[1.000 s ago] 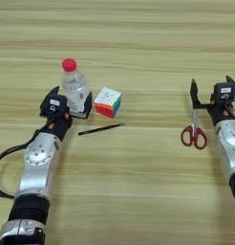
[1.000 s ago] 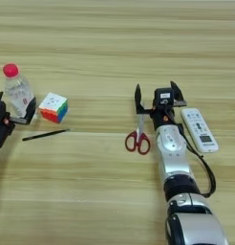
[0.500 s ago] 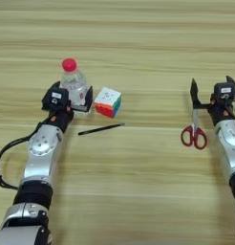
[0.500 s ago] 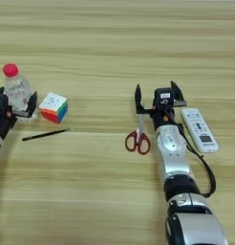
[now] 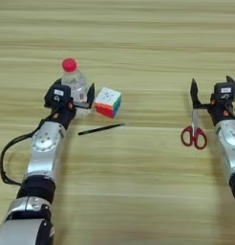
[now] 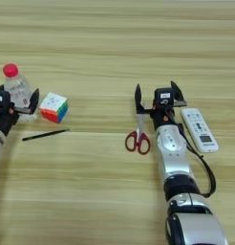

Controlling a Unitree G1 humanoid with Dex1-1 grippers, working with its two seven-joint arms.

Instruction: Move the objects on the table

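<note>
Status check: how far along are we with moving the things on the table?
Nothing looks moved yet. In hand: the left gripper sits open around the bottle, not lifted. Left: the cube, the black stick and the scissors, which lie beside the open right gripper; a remote too.

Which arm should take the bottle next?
The left. The left gripper is open with its fingers either side of the bottle, while the right gripper stands open far across the table, over the scissors.
</note>
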